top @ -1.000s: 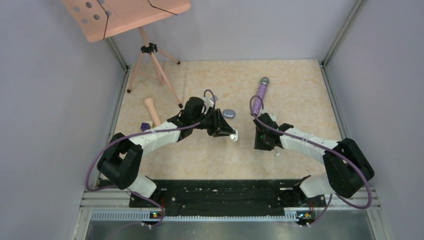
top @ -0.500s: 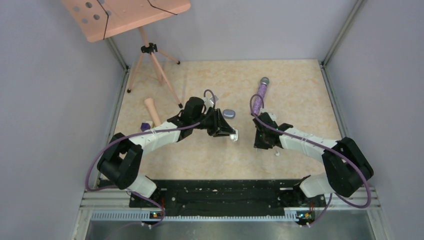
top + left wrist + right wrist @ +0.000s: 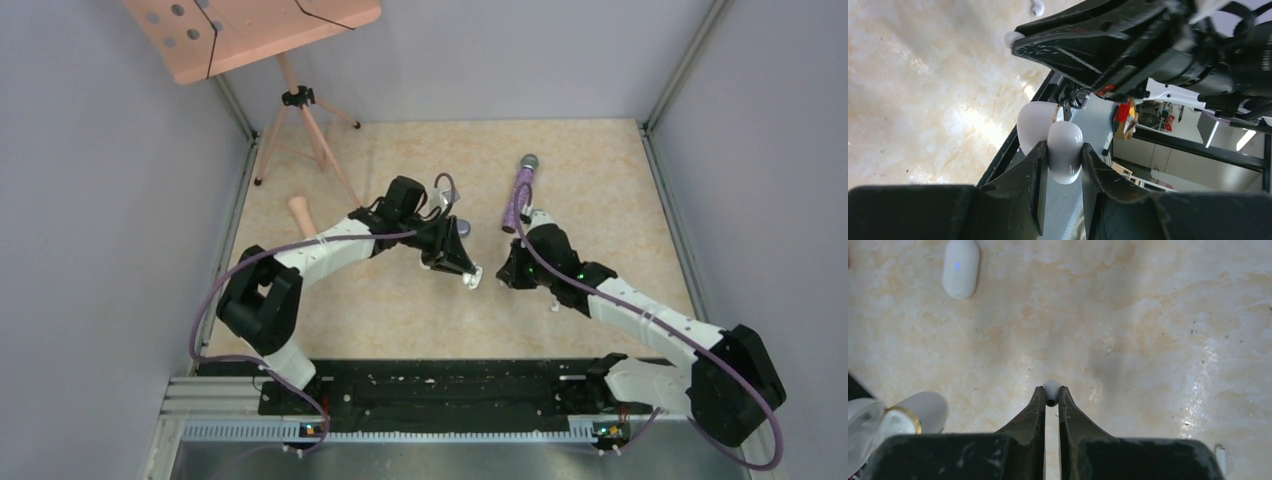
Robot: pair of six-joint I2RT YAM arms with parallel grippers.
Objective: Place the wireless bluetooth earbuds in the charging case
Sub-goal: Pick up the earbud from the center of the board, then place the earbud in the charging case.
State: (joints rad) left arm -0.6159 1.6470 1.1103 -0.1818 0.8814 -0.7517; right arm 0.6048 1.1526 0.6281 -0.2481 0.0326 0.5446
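Note:
My left gripper is shut on an open white charging case with a gold rim, held off the table; it also shows in the top view and low left in the right wrist view. My right gripper is shut on a tiny white earbud, pinched at the fingertips. In the top view the right gripper sits just right of the case, a small gap apart. A second white earbud lies on the table beside the right arm.
A closed oval case with a blue light lies behind the left gripper. A purple glitter microphone lies at the back. A wooden stick and a small purple object lie left. A tripod stand stands back left.
My right gripper has risen and swung left and back toward the case, its arm stretching out. My left arm has turned and carried the case slightly right and toward the front.

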